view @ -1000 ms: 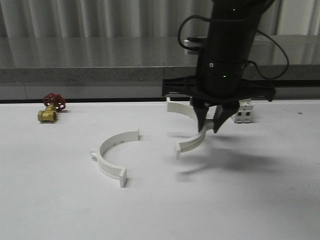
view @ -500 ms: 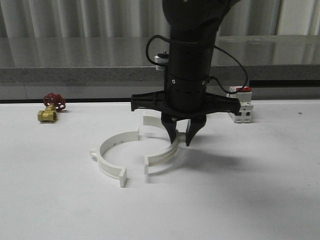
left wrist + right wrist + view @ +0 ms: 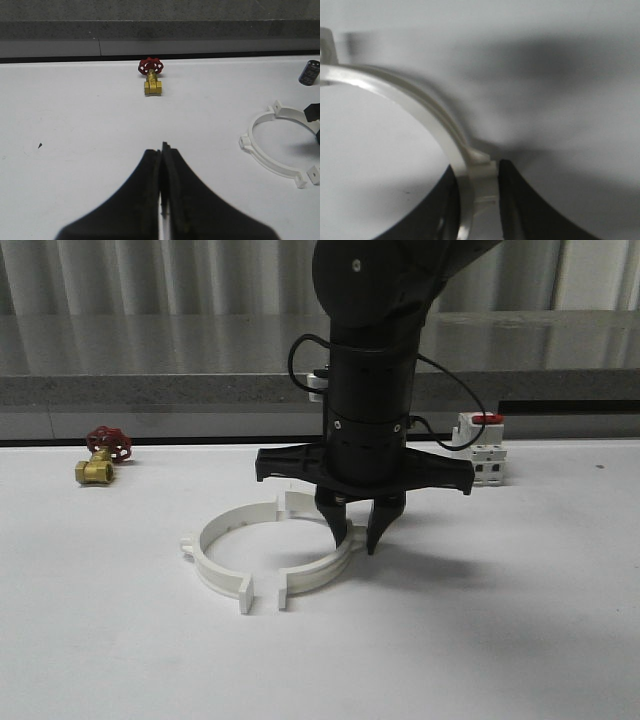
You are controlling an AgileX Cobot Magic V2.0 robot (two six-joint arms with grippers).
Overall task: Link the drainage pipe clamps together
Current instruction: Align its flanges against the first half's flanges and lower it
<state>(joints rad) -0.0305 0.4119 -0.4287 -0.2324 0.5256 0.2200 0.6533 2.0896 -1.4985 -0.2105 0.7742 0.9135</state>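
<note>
Two white drainage pipe clamps lie on the white table as a near ring. The left clamp half (image 3: pixel 205 562) rests free, also seen as an arc (image 3: pixel 264 162) in the left wrist view. My right gripper (image 3: pixel 352 540) is shut on the right clamp half (image 3: pixel 318 570), pinching its band and lug (image 3: pixel 479 172) between the black fingers. The halves' end tabs face each other, with a narrow gap at the near pair (image 3: pixel 262 595). My left gripper (image 3: pixel 162 150) is shut and holds nothing, well apart from the ring.
A brass valve with a red handwheel (image 3: pixel 100 455) (image 3: pixel 151 80) sits at the table's far left. A white boxy switch with a red top (image 3: pixel 482 455) stands behind the right arm. A grey counter runs along the back edge.
My right gripper carried its clamp half leftward and down, from apart at the right to end-to-end against the left half. The left half stayed put.
</note>
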